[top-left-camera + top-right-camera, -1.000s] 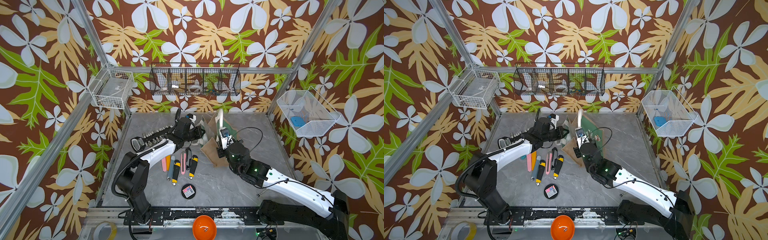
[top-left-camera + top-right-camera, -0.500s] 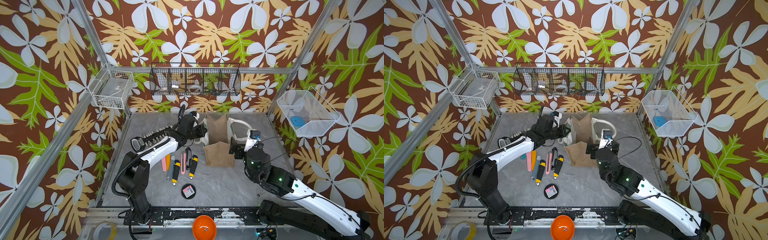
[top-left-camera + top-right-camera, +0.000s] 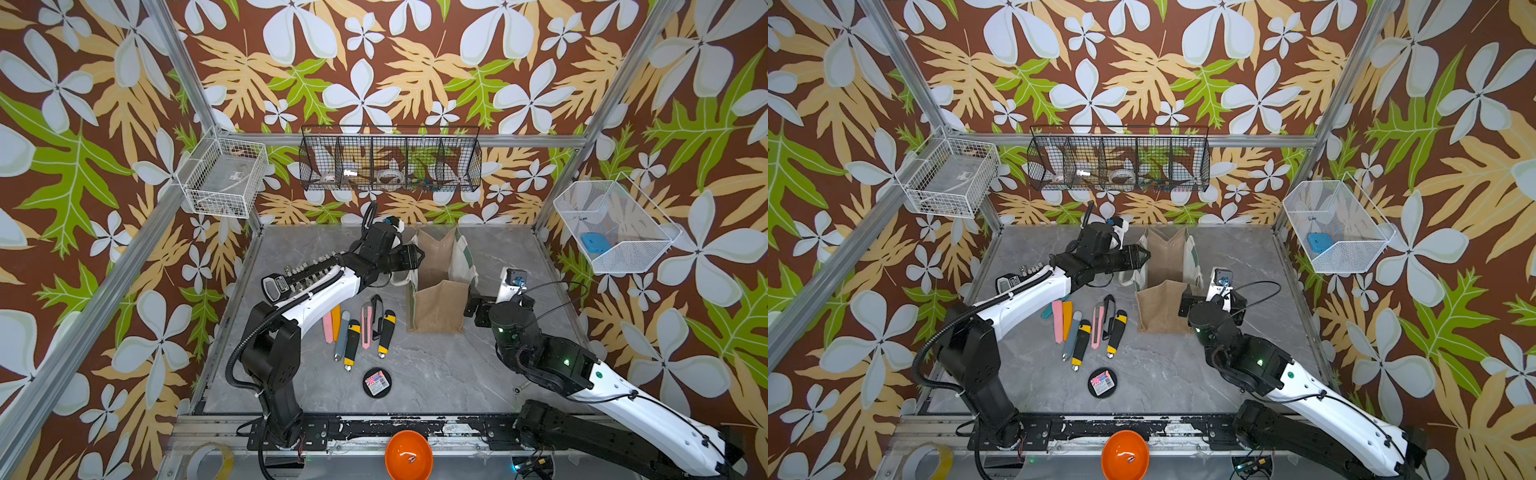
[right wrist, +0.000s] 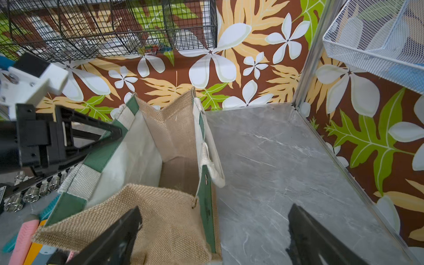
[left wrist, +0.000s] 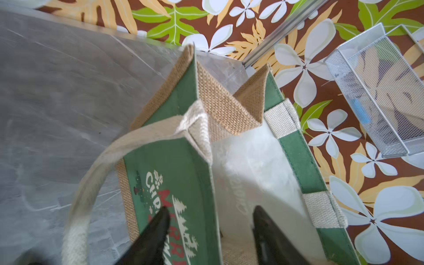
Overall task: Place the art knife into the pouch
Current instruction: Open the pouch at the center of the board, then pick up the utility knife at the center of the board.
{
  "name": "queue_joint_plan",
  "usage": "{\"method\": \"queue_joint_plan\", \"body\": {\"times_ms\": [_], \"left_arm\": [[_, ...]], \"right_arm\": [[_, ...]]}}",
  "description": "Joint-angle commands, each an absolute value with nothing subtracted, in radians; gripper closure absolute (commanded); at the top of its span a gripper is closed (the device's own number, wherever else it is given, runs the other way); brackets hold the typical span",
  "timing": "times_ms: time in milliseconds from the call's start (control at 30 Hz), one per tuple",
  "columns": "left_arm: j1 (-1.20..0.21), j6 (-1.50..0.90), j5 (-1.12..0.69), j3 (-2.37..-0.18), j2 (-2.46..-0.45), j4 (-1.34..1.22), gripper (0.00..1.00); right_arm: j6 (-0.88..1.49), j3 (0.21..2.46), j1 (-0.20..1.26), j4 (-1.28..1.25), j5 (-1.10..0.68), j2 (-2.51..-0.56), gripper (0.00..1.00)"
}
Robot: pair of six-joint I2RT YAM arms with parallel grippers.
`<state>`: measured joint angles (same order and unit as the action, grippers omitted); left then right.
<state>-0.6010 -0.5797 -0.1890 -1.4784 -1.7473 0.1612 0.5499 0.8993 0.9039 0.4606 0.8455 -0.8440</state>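
Whereas 1 s ago the pouch (image 3: 436,309) was held tilted at the right gripper (image 4: 215,211), it is now left upright and open-mouthed just ahead of those widely parted jaws. The left gripper (image 5: 211,208), shut before, is seen parted astride the printed wall. The knives (image 3: 359,328) are laid behind it; which is the art knife cannot be told.

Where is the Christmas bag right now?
In both top views the pouch stands open toward the back middle of the table, between the left gripper and the right gripper.
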Motion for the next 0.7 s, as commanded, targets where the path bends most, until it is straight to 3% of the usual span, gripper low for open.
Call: {"method": "queue_joint_plan", "body": {"times_ms": [0,267,400,667], "left_arm": [[-0.601,-0.498,-0.04,-1.496,-1.698,0.248,0.16],[-0.6,-0.411,0.278,-1.347,-1.479,0.352,0.01],[-0.587,-0.416,0.389,-1.201,-1.328,0.379,0.0],[-0.5,-0.497,0.438,-0.853,-1.047,0.386,0.0]], "right_arm": [[0.551,0.903,0.902,0.477,0.824,-0.859,0.0],[0.555,1.101,0.884,0.725,0.907,-1.017,0.0],[0.491,1.064,0.799,0.609,0.732,-0.981,0.0],[0.428,0.963,0.595,0.473,0.376,-0.923,0.0]]}}
